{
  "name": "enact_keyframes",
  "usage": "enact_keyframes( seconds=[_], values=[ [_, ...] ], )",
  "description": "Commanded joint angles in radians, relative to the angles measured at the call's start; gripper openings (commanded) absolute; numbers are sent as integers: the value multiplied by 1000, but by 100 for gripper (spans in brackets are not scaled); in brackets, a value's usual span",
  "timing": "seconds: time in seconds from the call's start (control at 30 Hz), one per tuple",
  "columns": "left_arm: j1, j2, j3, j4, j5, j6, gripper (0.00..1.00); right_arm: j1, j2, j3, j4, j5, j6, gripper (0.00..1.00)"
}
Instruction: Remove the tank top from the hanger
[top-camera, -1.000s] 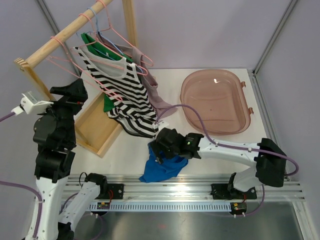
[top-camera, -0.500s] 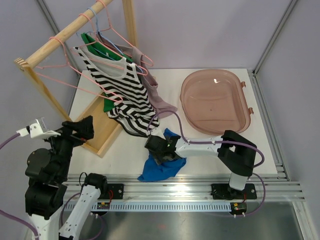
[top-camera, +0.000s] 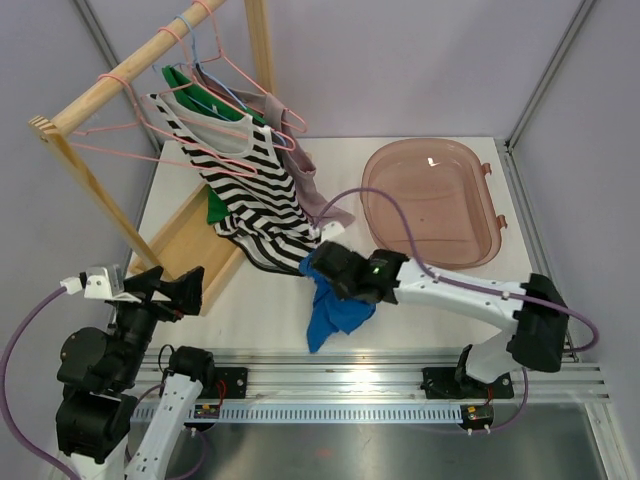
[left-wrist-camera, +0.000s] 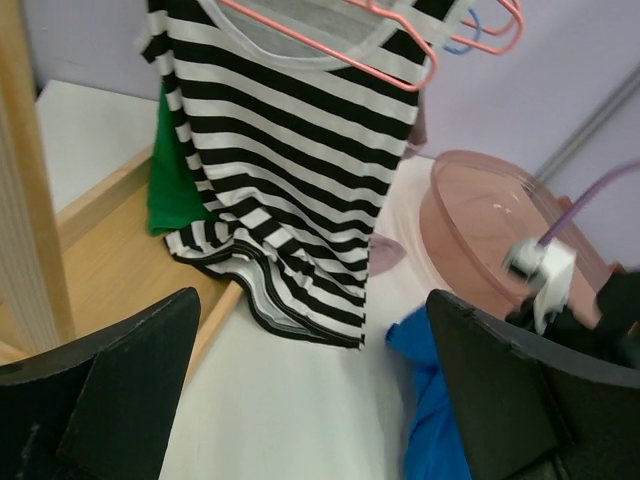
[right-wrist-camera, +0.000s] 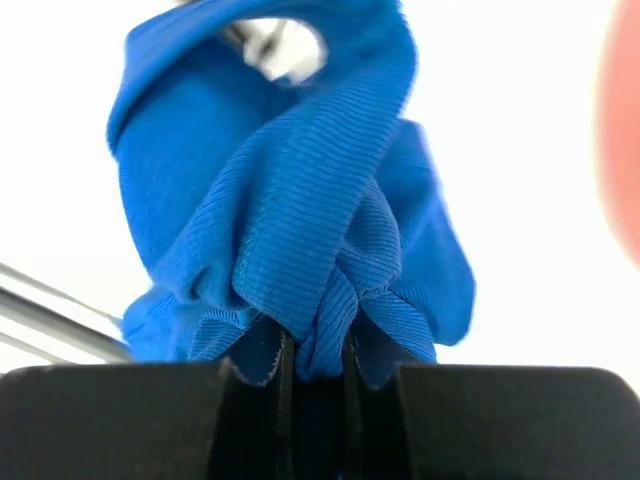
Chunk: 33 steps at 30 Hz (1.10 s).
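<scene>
**Lift slowly, keep the pinch**

The right gripper (right-wrist-camera: 315, 365) is clenched on a bunched fold of the blue tank top (top-camera: 338, 308), which hangs at the centre of the top view, just above the white table (top-camera: 255, 300). I judge a slow, high lift is best, clear of the striped shirt (top-camera: 250, 190). The left gripper (left-wrist-camera: 310, 395), lower left, stands released. A pink tub (top-camera: 372, 190) lies upper right and a wooden rack (top-camera: 120, 72) upper left, with plain walls around.

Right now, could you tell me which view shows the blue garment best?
Top external: most of the blue garment shows, held by the right claw. Right wrist shows only bunched fabric pinched close-up; left wrist catches one corner.
</scene>
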Motion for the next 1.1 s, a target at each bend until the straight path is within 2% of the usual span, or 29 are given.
enact_keyframes(
  seconds=[0.0, 0.2, 0.43, 0.57, 0.6, 0.63, 0.67, 0.73, 0.77, 0.83, 0.9, 1.07],
  values=[
    [4, -10, -8, 50, 152, 26, 99, -97, -126, 136, -90, 119, -63, 0],
    [4, 24, 7, 45, 126, -121, 99, -303, -198, 304, -153, 109, -165, 0],
    [4, 88, -2, 151, 368, -206, 99, -587, -126, 466, -150, 37, -215, 0],
    [4, 162, 57, 212, 398, -258, 99, -723, -48, 510, -109, -25, -233, 2],
    [4, 209, 100, 220, 393, -261, 99, -742, -13, 513, -96, -33, -235, 6],
    [4, 234, 123, 225, 398, -259, 99, -777, 6, 516, -89, -38, -236, 15],
    [4, 258, 152, 223, 404, -258, 99, -788, 26, 527, -72, -21, -235, 31],
    [4, 327, 217, 231, 419, -258, 99, -815, 78, 539, -63, -4, -238, 43],
    [4, 349, 235, 237, 422, -258, 99, -817, 92, 558, -69, 5, -239, 65],
    [4, 405, 295, 242, 421, -258, 99, -817, 113, 573, -85, 33, -236, 76],
    [4, 438, 337, 237, 402, -255, 99, -819, 91, 566, -81, 25, -227, 99],
    [4, 565, 488, 214, 318, -261, 99, -817, -47, 454, -32, -12, -161, 99]
  ],
)
